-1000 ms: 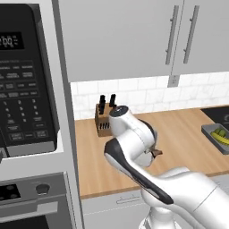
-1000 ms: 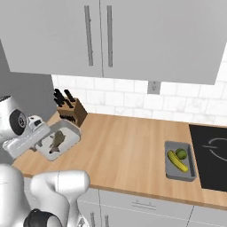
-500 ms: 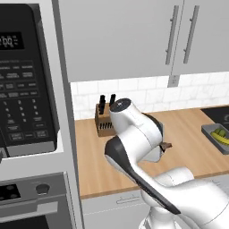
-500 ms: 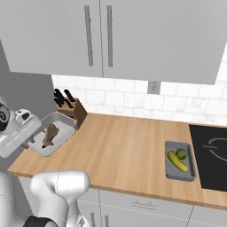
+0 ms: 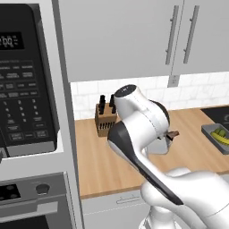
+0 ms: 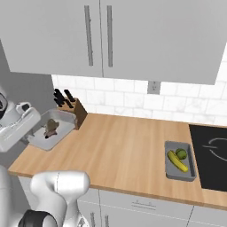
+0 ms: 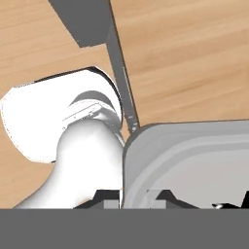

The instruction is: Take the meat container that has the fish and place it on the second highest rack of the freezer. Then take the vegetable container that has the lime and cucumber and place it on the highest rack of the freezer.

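Item: meat container (image 6: 49, 133). A shallow grey tray with a raised rim is seen lifted clear of the wooden counter (image 6: 124, 150), at the far left end just in front of the knife block (image 6: 71, 107). The fish (image 6: 50, 127) lies loose in the middle of the tray. In the hand view the tray's rounded corner (image 7: 146, 146) is seen close up, with its rim passing between the two dark finger tips.

Handling, judged: the tray is taken to be stiff, light and smooth-walled. Since it is held at one edge only, some sag or swing at the free end is to be expected. The fish is unsecured and could slide if the tray is tipped, so a level carry is advised. A hold on the rim is the natural one, as the walls are too low to offer anything else.

Gripper (image 6: 27, 133): it is clamped on the tray's near-left rim, with one finger inside the wall and one outside.

Arm pose: the arm is folded back on itself, with the elbow raised high and the hand swung far to the left.

Item: vegetable container (image 6: 179, 160). It rests on the counter at the right, just beside the black cooktop (image 6: 213, 155), and holds the lime (image 6: 181, 153) and the cucumber (image 6: 176, 161) side by side.
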